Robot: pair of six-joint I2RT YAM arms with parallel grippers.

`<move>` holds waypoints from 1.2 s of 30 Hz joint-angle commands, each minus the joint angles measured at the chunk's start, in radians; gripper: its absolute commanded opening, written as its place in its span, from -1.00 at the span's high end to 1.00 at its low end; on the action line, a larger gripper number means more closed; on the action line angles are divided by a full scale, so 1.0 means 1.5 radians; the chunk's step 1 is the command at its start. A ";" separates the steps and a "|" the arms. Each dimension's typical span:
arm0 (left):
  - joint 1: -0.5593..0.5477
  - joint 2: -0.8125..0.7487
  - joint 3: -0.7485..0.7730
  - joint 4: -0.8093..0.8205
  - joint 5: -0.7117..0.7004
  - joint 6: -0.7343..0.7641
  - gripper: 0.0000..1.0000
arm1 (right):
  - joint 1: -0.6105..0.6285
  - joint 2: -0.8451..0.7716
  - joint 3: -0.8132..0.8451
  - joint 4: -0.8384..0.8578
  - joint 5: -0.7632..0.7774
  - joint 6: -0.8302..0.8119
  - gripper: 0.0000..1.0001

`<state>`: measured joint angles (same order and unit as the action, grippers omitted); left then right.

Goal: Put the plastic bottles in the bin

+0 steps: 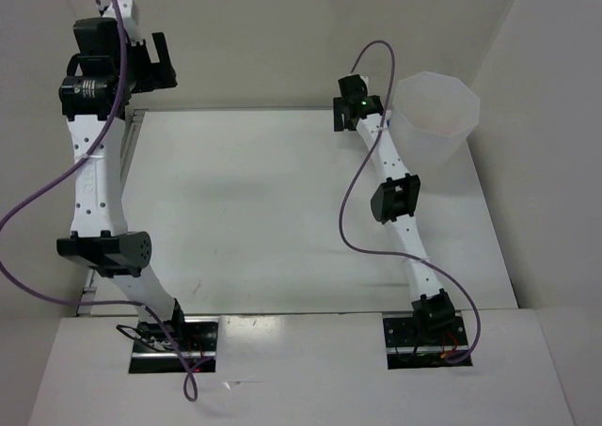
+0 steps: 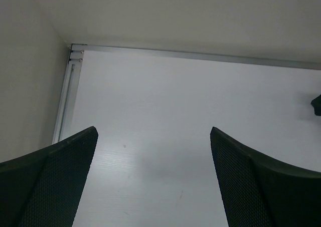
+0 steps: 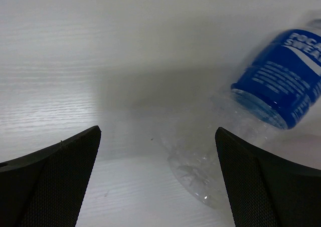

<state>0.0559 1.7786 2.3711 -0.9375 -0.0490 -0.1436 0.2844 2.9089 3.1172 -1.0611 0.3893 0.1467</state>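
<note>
Right gripper (image 3: 156, 131) is at the far right of the table (image 1: 245, 210), just beside the bin (image 1: 435, 106). Fingers are spread wide, nothing pinched.

Wrist view shows the blue-label bottle (image 3: 261, 96) lying on its side under it. It's off-centre, close to the right finger and angled across the gap. From overhead the arm hides the bottle.

Left gripper (image 2: 154, 129) is held high over the far-left corner, also spread, with only bare table below it.

No other bottles on the table in any view. There's a faint reddish tint inside the bin, but I can't tell what's in there.

My read: this is the approach to pick the bottle, likely the last one. Next move needs a shift toward the bottle to centre it, wrist turned square to its body, then descend and close. Thin clear plastic will probably crumple or squirt out under an off-centre squeeze. After that it's a short lift over the bin rim.
</note>
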 commanded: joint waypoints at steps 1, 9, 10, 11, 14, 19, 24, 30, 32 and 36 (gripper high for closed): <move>0.020 -0.024 -0.074 0.104 0.064 -0.045 -0.99 | -0.012 0.002 0.010 -0.019 0.017 -0.008 -1.00; 0.076 -0.072 -0.356 0.315 0.249 -0.117 -0.99 | -0.012 -0.060 -0.006 -0.005 -0.028 0.008 -1.00; 0.076 -0.072 -0.368 0.315 0.256 -0.117 -0.99 | -0.012 -0.067 -0.014 -0.005 -0.028 0.016 -1.00; 0.076 -0.072 -0.377 0.332 0.262 -0.117 -0.99 | -0.012 -0.080 -0.022 -0.005 -0.028 0.022 -1.00; 0.076 -0.066 -0.399 0.341 0.268 -0.123 -0.99 | -0.012 -0.086 -0.022 -0.005 0.010 0.050 -1.00; 0.076 -0.059 -0.416 0.355 0.274 -0.116 -0.99 | -0.006 -0.123 -0.036 -0.041 0.157 0.148 -1.00; 0.076 -0.053 -0.416 0.361 0.280 -0.109 -0.99 | -0.006 -0.141 -0.064 -0.076 0.231 0.249 -1.00; 0.082 -0.047 -0.416 0.361 0.292 -0.103 -0.99 | -0.019 -0.078 -0.011 -0.142 0.231 0.331 -1.00; 0.082 -0.047 -0.416 0.361 0.292 -0.103 -0.99 | -0.019 -0.054 0.008 -0.125 0.214 0.331 -1.00; 0.082 -0.047 -0.416 0.361 0.292 -0.097 -0.99 | -0.031 -0.038 0.008 -0.092 0.167 0.339 -1.00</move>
<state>0.1738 1.7020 1.7466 -0.4404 0.3618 -0.3145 0.2550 2.8315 3.0856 -1.2057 0.6537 0.6052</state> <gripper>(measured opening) 0.995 0.999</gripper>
